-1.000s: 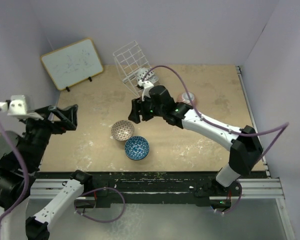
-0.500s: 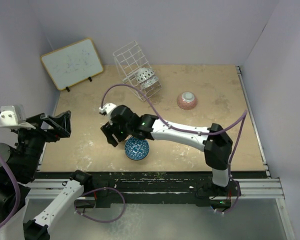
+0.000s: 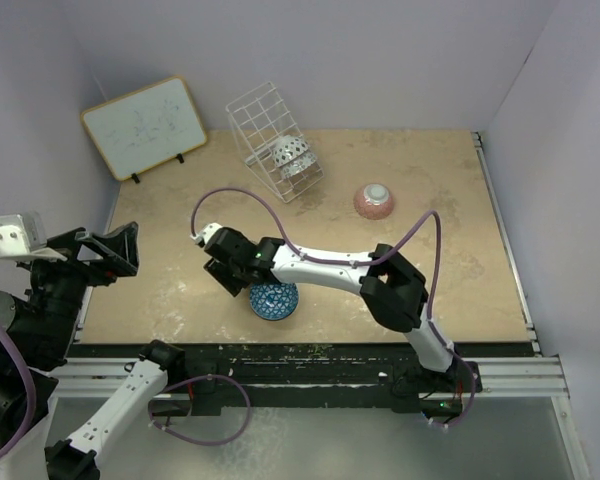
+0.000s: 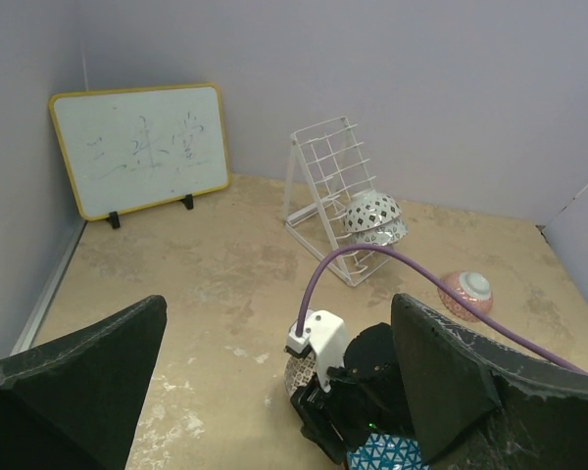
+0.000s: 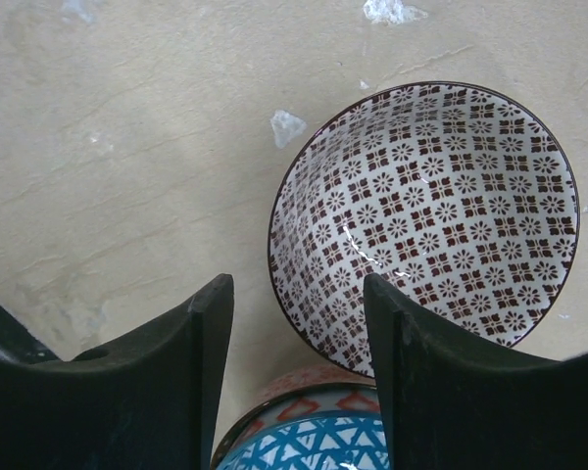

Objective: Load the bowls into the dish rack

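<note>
I am at the pick-up step for the next bowl. My right pincer (image 5: 296,290) hangs low over the brown-patterned bowl (image 5: 426,206), which stands upright on the desk (image 3: 430,260), just beside the blue triangle-patterned bowl (image 3: 274,298); I cannot tell whether the two touch. In the right wrist view the jaws are apart and grasp nothing yet. The near-left part of the bowl's rim lies in the gap between them, with one finger outside the wall and the other over the inside.

The dish rack (image 3: 260,125) stands at the far side of the desk, well apart from these bowls. It already carries a white bowl with dark diamonds (image 3: 291,152), leaning in its lower part. A pink bowl (image 3: 374,201) sits upside down to the right of the rack and has yet to be loaded. So I judge the task to be roughly a quarter done.

My left pincer (image 3: 115,250) is fully released and empty, parked above the left edge of the desk.

For the next move I think I must go down a little more, so that the rim sits deep between the fingers, and then clench on the wall. After that I lift straight up, because the blue bowl is very close and a sideways pull could knock it. Then I must carry the bowl to the rack and tilt it into a free slot beside the one already there.
</note>
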Motion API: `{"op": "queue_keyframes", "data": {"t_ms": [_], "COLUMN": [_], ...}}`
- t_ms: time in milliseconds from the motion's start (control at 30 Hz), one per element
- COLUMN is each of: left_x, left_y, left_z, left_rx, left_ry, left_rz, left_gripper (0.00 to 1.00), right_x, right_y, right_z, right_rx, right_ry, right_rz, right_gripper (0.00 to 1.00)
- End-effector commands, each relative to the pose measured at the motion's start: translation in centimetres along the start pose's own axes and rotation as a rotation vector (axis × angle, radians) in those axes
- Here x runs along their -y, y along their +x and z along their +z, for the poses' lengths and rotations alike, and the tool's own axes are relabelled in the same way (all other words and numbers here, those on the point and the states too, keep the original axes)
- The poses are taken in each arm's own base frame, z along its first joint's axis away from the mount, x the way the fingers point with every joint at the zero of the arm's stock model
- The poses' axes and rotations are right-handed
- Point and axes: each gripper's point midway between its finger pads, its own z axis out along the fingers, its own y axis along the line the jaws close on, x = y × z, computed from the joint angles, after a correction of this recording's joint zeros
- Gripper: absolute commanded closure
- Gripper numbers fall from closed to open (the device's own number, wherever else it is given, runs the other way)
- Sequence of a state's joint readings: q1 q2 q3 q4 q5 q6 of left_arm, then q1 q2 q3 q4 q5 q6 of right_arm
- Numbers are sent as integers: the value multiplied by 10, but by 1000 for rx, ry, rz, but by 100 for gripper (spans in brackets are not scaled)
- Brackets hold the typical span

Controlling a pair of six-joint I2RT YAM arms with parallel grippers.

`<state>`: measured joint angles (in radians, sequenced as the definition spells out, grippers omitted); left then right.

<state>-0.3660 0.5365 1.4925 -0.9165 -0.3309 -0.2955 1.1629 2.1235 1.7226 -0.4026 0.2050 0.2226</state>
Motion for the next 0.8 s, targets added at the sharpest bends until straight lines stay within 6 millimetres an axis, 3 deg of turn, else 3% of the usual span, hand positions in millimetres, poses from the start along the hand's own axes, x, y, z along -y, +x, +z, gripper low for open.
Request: {"op": "queue_keyframes", "data": {"t_ms": [0, 200, 333, 467, 667, 767], "left_x": [-4, -6, -6, -8, -10, -13], "left_y": [-10, -9, -7, -7, -6, -5], "left_z": [-5, -6, -6, -9, -12, -14], "left_rx": [32, 30, 25, 28, 28, 28], "left_ry": [-18, -24, -25, -30, -35, -44], "left_rz": [3, 1, 0, -3, -2, -1], "left_gripper": [1, 1, 1, 1, 1, 1], "right_x": [8, 7, 6, 6, 5, 6], "right_y": [-24, -21, -17, -18, -20, -21], "right_z": [-5, 4, 10, 12, 17, 18], "right_rx": [61, 58, 46, 54, 51, 52], "right_ry": [45, 43, 45, 50, 48, 55], "right_rz": [-19, -23, -28, -24, -34, -30], "right_gripper": [47, 57, 58, 71, 72, 84]}}
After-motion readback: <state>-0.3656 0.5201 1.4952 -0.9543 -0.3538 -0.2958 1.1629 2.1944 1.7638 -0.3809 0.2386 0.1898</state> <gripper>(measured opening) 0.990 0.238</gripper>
